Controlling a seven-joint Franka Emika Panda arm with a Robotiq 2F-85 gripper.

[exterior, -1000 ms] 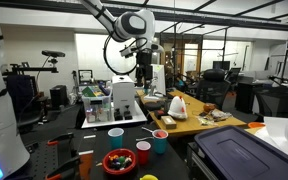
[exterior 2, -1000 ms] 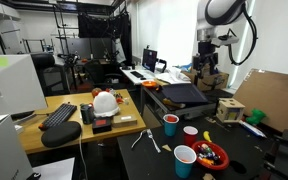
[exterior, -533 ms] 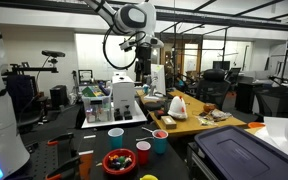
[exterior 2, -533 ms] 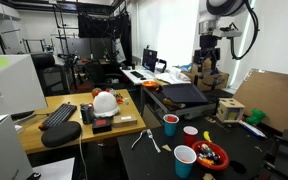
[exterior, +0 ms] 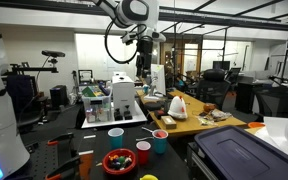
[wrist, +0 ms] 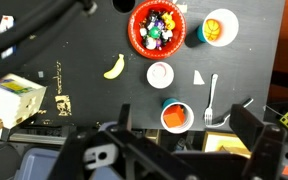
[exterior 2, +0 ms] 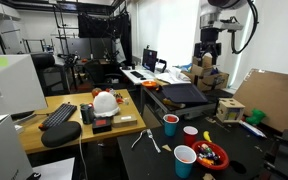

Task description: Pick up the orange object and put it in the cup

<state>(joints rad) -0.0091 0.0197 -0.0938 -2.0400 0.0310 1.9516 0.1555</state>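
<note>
The orange object [wrist: 175, 118] lies inside a teal cup with a white rim [wrist: 176, 104] on the black table. That cup also shows in both exterior views [exterior: 160, 142] [exterior 2: 170, 124]. My gripper [wrist: 189, 138] is open and empty, high above the table, with its two fingers framing that cup in the wrist view. It hangs well above the desks in both exterior views [exterior: 144, 72] [exterior 2: 208, 62].
Near the cup stand a red cup [wrist: 161, 74], another teal cup [wrist: 220, 27] and a red bowl of small things [wrist: 156, 27]. A banana [wrist: 114, 67], a white fork [wrist: 211, 100] and a wooden block [wrist: 9, 100] lie on the table.
The arm has risen a little, carrying the open gripper higher. The things on the table have not moved.
</note>
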